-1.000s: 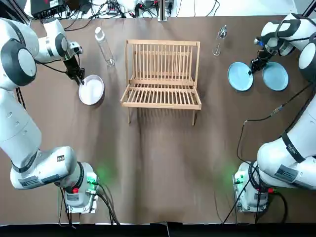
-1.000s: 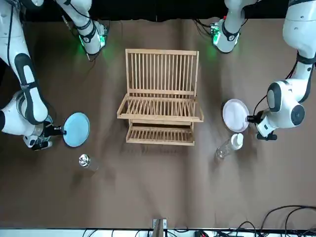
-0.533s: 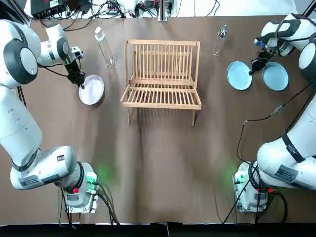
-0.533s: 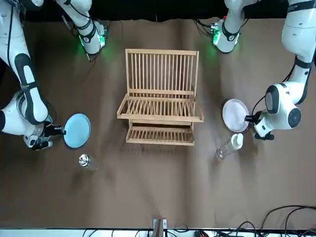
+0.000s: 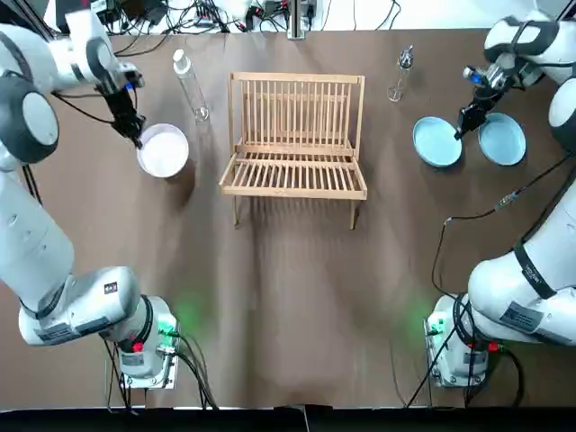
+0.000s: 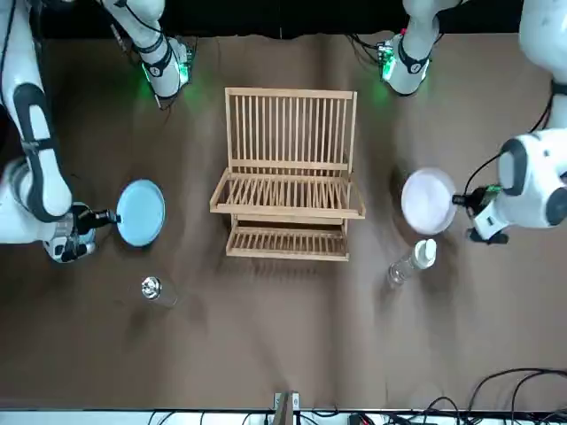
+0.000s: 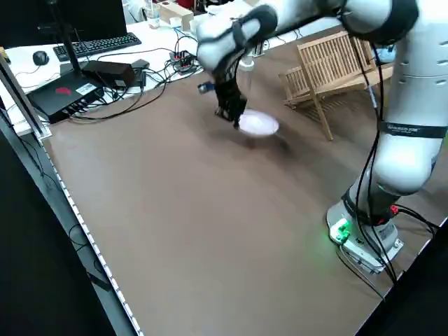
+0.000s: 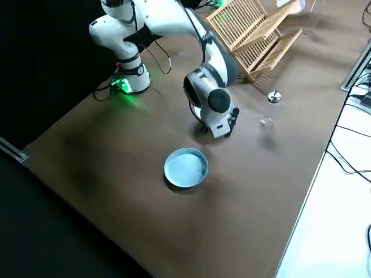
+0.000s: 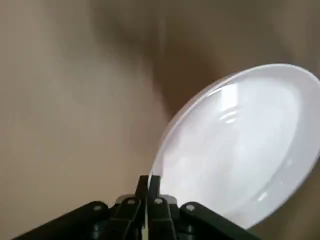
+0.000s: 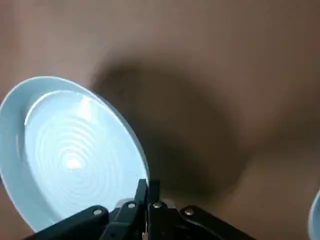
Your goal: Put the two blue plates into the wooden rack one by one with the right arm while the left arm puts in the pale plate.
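The wooden rack (image 5: pixel 295 135) stands mid-table, with nothing in its slots. My left gripper (image 5: pixel 135 137) is shut on the rim of the pale plate (image 5: pixel 163 150), which hangs tilted above the table left of the rack; the left wrist view shows the plate (image 9: pixel 240 150) above its shadow. My right gripper (image 5: pixel 461 130) is shut on the edge of one blue plate (image 5: pixel 436 141), lifted clear of the table right of the rack (image 6: pixel 288 177). The second blue plate (image 5: pixel 501 138) lies flat just beyond it, near the table's right edge.
A clear plastic bottle (image 5: pixel 190 85) lies between the pale plate and the rack's far left corner. A small glass (image 5: pixel 402 67) stands at the far right of the rack. Cables and equipment line the far table edge. Both arm bases sit at the near edge.
Both plates have risen off the table in the shut grippers. The pale plate has moved up and a little toward the far left; the blue plate has shifted slightly toward the rack.
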You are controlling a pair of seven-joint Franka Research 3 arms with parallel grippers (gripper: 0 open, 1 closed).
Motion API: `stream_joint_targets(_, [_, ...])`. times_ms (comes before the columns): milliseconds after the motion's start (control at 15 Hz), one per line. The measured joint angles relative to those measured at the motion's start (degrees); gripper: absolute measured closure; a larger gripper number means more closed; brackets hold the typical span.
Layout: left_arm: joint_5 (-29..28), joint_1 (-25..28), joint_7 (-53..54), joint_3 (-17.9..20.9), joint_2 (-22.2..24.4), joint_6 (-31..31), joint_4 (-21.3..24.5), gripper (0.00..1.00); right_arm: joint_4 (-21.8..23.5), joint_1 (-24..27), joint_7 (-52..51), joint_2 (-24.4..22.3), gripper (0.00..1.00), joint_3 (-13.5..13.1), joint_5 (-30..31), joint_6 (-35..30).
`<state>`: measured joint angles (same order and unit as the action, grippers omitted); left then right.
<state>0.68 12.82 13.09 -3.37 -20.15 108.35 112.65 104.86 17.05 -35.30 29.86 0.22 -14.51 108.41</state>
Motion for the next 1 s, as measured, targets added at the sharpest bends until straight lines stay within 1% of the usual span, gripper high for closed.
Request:
stream_joint_targets(67, [0.3,0.0,-0.7,0.0,2.6,-7.1,-1.5,0.97,-0.7,0.0,0.0,-1.5,0.98,0.0,0.0,-4.7])
stream_joint_targets(267, [4.1,0.0,-6.3,-0.4,9.4,-26.9,-6.6,0.97,-1.7,0.0,1.8,-6.9,0.98,-0.2,0.0,-17.7])
stream_joint_targets(400, [5.8,0.0,-13.1,-2.5,11.3,-39.0,-10.4,0.97,-1.7,-0.2,6.3,-10.7,0.98,-0.1,-0.1,-25.9])
stream_joint_targets(467, [6.1,0.0,-17.3,-4.7,11.6,-43.4,-11.9,0.97,-1.7,-0.8,9.4,-12.6,0.98,0.1,-0.1,-29.7])
stream_joint_targets(533, [6.7,-0.1,-21.6,-7.5,11.5,-46.4,-13.0,0.97,-1.7,-2.1,12.6,-14.3,0.98,0.1,-0.2,-33.0])
stream_joint_targets(667, [9.9,-0.5,-31.5,-13.4,11.0,-48.6,-13.9,0.97,-1.2,-5.9,20.2,-17.6,0.98,0.3,-0.3,-38.1])
stream_joint_targets(733, [13.0,-2.9,-42.0,-17.8,9.8,-48.7,-14.0,0.97,1.2,-9.8,27.5,-21.0,0.98,0.5,-2.0,-39.9])
stream_joint_targets(800, [14.6,-4.9,-46.2,-18.9,8.9,-48.7,-14.0,0.97,2.9,-11.2,31.2,-22.7,0.98,0.6,-4.1,-39.9])
stream_joint_targets(933, [19.1,-8.4,-52.1,-19.3,7.1,-47.6,-14.2,0.97,5.9,-13.9,39.3,-25.4,0.98,0.7,-7.6,-39.9])
stream_joint_targets(1000, [21.4,-9.2,-54.7,-19.3,6.3,-46.4,-14.6,0.97,6.9,-15.5,43.8,-26.3,0.98,0.7,-9.4,-39.6])
